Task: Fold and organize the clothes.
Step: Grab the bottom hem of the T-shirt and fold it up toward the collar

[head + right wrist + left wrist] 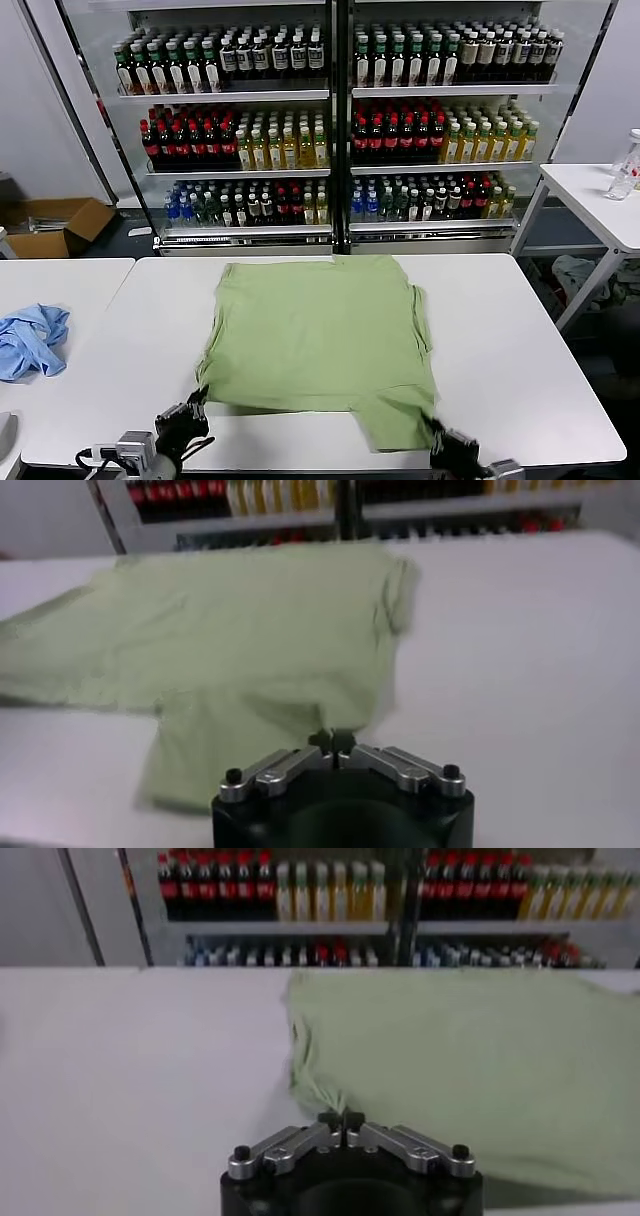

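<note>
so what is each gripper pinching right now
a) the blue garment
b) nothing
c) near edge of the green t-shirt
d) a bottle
c: the left gripper and right gripper both have jaws shut on the near edge of the green t-shirt.
</note>
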Tool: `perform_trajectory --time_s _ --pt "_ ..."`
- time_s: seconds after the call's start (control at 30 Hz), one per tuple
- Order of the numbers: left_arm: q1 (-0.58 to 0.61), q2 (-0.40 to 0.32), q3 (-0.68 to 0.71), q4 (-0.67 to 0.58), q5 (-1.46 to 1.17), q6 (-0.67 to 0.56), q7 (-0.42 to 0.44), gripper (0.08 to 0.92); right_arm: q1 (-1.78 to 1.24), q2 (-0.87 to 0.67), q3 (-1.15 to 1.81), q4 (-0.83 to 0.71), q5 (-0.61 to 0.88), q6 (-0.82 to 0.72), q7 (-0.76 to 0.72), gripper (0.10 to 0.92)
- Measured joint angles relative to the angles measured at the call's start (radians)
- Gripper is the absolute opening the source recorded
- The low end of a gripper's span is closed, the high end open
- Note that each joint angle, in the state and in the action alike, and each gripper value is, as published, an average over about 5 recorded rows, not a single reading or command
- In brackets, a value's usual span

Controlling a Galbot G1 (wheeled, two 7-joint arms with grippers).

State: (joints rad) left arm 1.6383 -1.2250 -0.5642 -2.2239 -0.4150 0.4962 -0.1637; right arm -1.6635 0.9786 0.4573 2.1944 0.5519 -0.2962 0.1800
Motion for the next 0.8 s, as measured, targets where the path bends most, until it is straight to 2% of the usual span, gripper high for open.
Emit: perform_trajectory --time_s 0.23,0.57,0.67,0.8 --pt "-0.075 0.051 -0.004 0.036 -0.082 -0.029 0.004 0.084 0.139 -0.021 -0.015 -0.061 0.013 0.011 0.002 0.106" --pt "-0.247 0.094 0.044 0.184 -0.117 -0.061 0.0 0.084 0.377 -0.013 -0.127 -0.224 -0.026 -0.003 -0.006 0.108" --pt "-0.288 0.095 0.065 0.229 -0.108 -0.069 -0.002 0.084 0.427 -0.001 -0.162 -0.267 -0.056 -0.013 -0.011 0.145" --pt "-0.329 0.092 0.087 0.277 -0.087 -0.08 -0.008 0.1 0.466 0.016 -0.196 -0.304 -0.102 -0.019 -0.015 0.258"
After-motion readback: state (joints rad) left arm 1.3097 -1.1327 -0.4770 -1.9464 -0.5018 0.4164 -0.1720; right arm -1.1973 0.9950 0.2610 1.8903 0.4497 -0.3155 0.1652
